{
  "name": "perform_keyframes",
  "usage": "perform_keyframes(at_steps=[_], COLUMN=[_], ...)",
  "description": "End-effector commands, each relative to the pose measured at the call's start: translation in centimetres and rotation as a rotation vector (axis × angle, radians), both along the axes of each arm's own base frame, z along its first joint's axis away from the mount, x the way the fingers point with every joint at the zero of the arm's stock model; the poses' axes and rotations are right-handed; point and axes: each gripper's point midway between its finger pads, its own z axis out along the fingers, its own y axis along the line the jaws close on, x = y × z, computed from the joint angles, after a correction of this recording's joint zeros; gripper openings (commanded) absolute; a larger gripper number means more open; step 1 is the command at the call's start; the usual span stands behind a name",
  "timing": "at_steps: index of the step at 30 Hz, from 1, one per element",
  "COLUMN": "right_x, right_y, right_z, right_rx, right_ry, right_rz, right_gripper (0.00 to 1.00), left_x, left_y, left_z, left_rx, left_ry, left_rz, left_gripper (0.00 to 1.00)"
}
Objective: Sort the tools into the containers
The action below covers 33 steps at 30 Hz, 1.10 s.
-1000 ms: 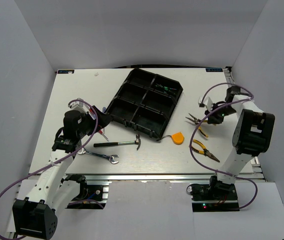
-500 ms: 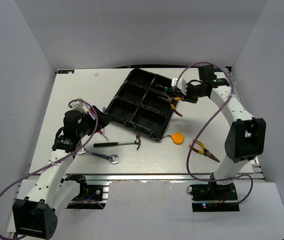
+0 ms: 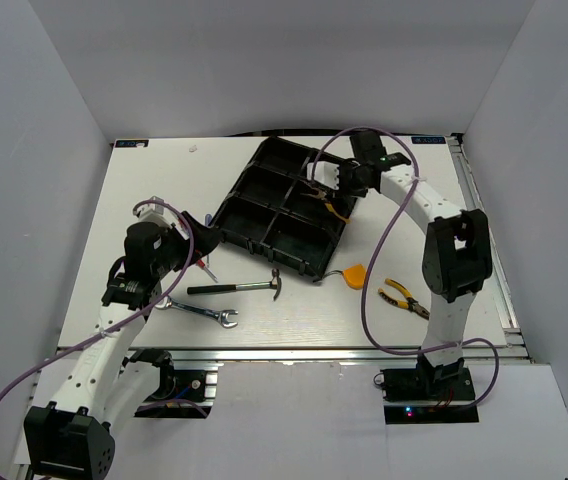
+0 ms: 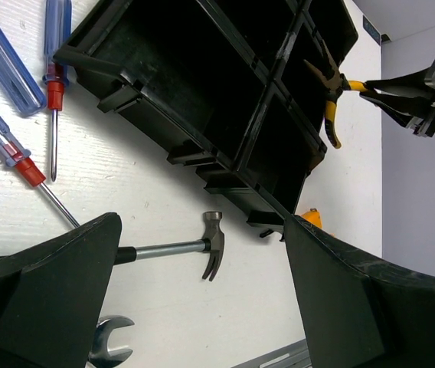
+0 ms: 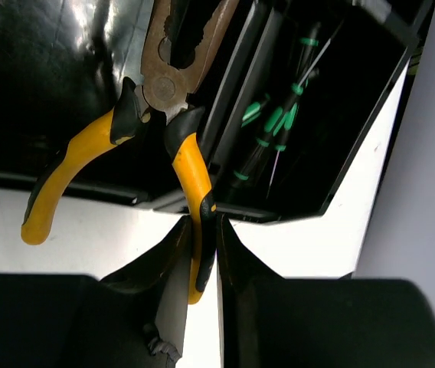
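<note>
The black organizer tray (image 3: 254,242) lies angled at the table's middle back. My right gripper (image 3: 342,185) is shut on one yellow handle of a pair of pliers (image 3: 326,200) and holds it over the tray's right-hand compartments. In the right wrist view the gripper (image 5: 201,253) pinches the handle, and the pliers' head (image 5: 173,46) hangs over a compartment. Black-green screwdrivers (image 5: 271,126) lie in the neighbouring corner compartment. My left gripper (image 4: 202,307) is open and empty above the hammer (image 4: 179,249), with the wrench (image 4: 110,353) and blue-handled screwdrivers (image 4: 7,57) close by.
A second pair of yellow pliers (image 3: 404,298) lies on the table at the right. The orange tape measure (image 3: 354,273) sits by the tray's near corner. The hammer (image 3: 239,288) and wrench (image 3: 199,312) lie in front of the tray. White walls enclose the table.
My right arm has carried the pliers from the table at the right up and leftward to over the tray. The left arm has not moved.
</note>
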Motion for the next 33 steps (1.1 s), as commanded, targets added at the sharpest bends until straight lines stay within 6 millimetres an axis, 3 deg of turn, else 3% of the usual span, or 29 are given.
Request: perform_keyframes(at_steps=[1, 3, 4, 7, 13, 16, 19, 20, 22, 24, 26, 28, 29, 33], right_x=[2.3, 1.9, 1.9, 1.5, 0.7, -1.1, -5.9, -7.5, -12.8, -16.4, -20.6, -22.1, -23.7, -24.6], right_y=[1.4, 2.3, 2.5, 3.0, 2.8, 2.2, 2.3, 1.5, 0.7, -0.6, -2.8, -4.6, -5.5, -9.2], right_z=[3.3, 2.8, 2.8, 2.5, 2.7, 5.1, 5.2, 6.0, 3.7, 3.4, 1.0, 0.4, -1.5, -3.5], right_rx=[-0.015, -0.020, -0.020, -0.019, -0.008, 0.054, 0.173, 0.204, 0.238, 0.266, 0.257, 0.268, 0.256, 0.246], right_ry=[-0.160, -0.153, -0.157, -0.151, -0.141, -0.118, 0.080, 0.123, 0.335, 0.424, 0.539, 0.540, 0.590, 0.591], right_rz=[0.032, 0.052, 0.051, 0.056, 0.041, 0.018, 0.026, 0.025, 0.022, 0.011, -0.056, -0.143, -0.186, -0.381], right_gripper=[0.07, 0.13, 0.23, 0.39, 0.47, 0.47, 0.48, 0.48, 0.52, 0.53, 0.52, 0.52, 0.52, 0.58], left_x=[0.2, 0.1, 0.1, 0.1, 0.1, 0.1, 0.0, -0.1, -0.1, -0.2, -0.2, -0.2, -0.1, -0.1], left_y=[0.3, 0.3, 0.4, 0.4, 0.4, 0.5, 0.5, 0.6, 0.7, 0.8, 0.8, 0.8, 0.8, 0.6], left_z=[1.6, 1.6, 1.6, 1.6, 1.7, 1.9, 2.2, 2.3, 2.3, 2.3, 2.2, 2.1, 2.2, 2.0], left_rx=[0.002, 0.002, 0.003, 0.004, 0.004, 0.008, 0.009, 0.009, 0.011, 0.014, 0.024, 0.026, 0.026, 0.025], left_ry=[-0.040, -0.039, -0.039, -0.039, -0.044, -0.050, -0.060, -0.064, -0.068, -0.072, -0.073, -0.071, -0.073, -0.074], left_rz=[0.015, 0.014, 0.017, 0.016, 0.018, 0.019, 0.019, 0.022, 0.028, 0.030, 0.029, 0.026, 0.023, 0.008], left_gripper=[0.98, 0.98, 0.98, 0.98, 0.98, 0.98, 0.98, 0.98, 0.98, 0.98, 0.98, 0.98, 0.98, 0.98])
